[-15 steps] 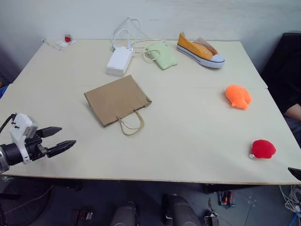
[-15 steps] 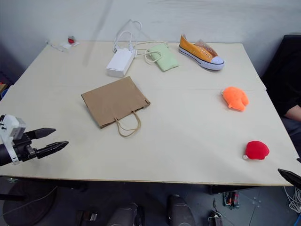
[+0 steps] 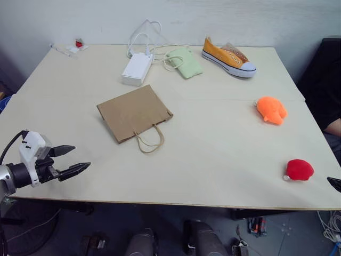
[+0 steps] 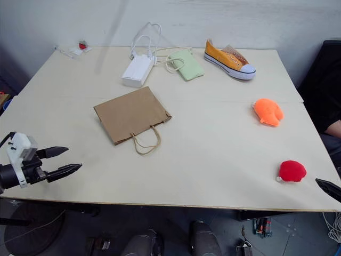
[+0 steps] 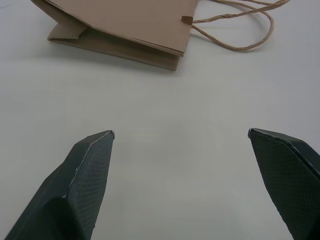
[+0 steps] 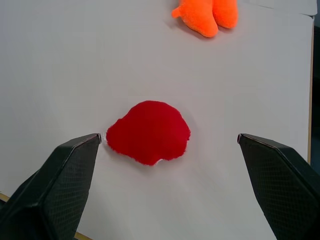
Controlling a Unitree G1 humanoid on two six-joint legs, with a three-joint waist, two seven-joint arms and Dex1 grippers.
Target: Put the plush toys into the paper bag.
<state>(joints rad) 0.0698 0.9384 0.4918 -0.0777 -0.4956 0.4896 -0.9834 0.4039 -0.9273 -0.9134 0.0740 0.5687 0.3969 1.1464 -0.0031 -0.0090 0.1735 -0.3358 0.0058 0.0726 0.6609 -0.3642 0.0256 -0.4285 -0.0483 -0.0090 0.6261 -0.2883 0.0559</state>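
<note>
A brown paper bag (image 3: 134, 112) lies flat mid-table, its cord handles (image 3: 150, 140) toward me. The orange plush toy (image 3: 270, 110) sits at the right side of the table, and the red plush toy (image 3: 299, 169) rests near the front right corner. My left gripper (image 3: 74, 160) hovers open over the front left edge, pointing toward the bag (image 5: 125, 30), well short of it. In the right wrist view my right gripper (image 6: 170, 139) is open, its fingers spread either side of the red toy (image 6: 148, 131), which lies a little ahead of them; the orange toy (image 6: 207, 15) lies beyond.
Along the table's far edge stand a white adapter box (image 3: 136, 68) with cables, a pale green pouch (image 3: 183, 62) and an orange-yellow sneaker (image 3: 228, 57). A small red item (image 3: 78, 44) lies at the far left corner. A dark chair (image 3: 329, 80) stands to the right.
My left gripper has edged slightly forward and right over the table's front edge. The toys and bag have not moved.
</note>
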